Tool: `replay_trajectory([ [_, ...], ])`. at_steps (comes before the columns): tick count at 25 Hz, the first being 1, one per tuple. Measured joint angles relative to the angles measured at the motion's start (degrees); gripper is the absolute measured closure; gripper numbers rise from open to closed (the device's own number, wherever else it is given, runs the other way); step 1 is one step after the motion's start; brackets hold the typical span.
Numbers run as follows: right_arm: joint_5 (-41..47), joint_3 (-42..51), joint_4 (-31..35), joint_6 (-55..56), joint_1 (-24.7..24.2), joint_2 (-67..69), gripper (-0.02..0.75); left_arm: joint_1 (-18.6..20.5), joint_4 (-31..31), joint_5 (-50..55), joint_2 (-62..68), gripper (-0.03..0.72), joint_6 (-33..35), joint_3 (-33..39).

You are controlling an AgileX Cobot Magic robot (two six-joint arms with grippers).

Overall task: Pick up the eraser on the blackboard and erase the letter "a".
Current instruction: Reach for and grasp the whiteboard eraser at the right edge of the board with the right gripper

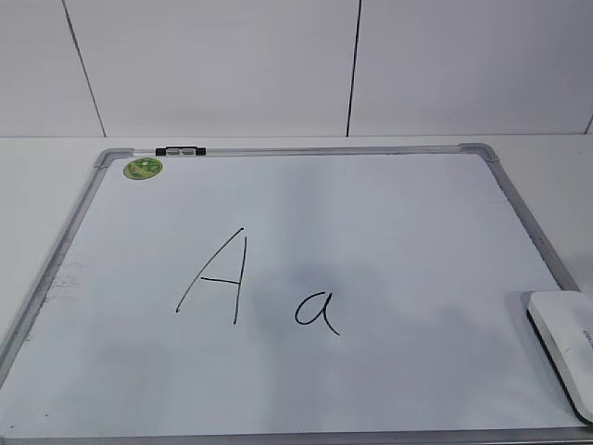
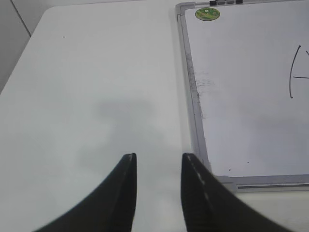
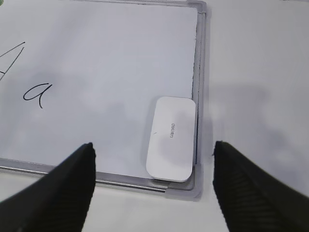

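the task is at its first step: the eraser (image 3: 172, 145) lies untouched in the near right corner of the blackboard (image 1: 389, 222), its long side just beside the right frame rail and its near end close to the bottom rail. the right gripper (image 3: 152, 150) hangs above it with jaws spread wide and empty, the eraser between them in the wrist view. the next move, as i judge it, is to come straight down and close across the eraser's short width. the frame rail leaves little room for the outer jaw on that side. the letter "a" (image 1: 317, 312) sits mid-board, right of the capital "A" (image 1: 216, 276), with bare board between it and the eraser for a sweep. the left gripper (image 2: 158, 162) hangs over the table (image 2: 91, 87) left of the board, jaws slightly parted, holding nothing.
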Motion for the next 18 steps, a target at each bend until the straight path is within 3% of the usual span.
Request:
replay_trajectory([
  [13, -0.92, -2.77, 5.81, -0.26, 1.8, 16.66, 0.157, 0.13, 0.0, 0.0, 0.0, 0.454, 0.0, 0.0],
  [18, -0.34, -2.77, 5.96, -0.38, 1.85, 22.15, 0.076, 0.17, 0.0, 0.0, 0.0, 0.454, 0.0, 0.0],
])
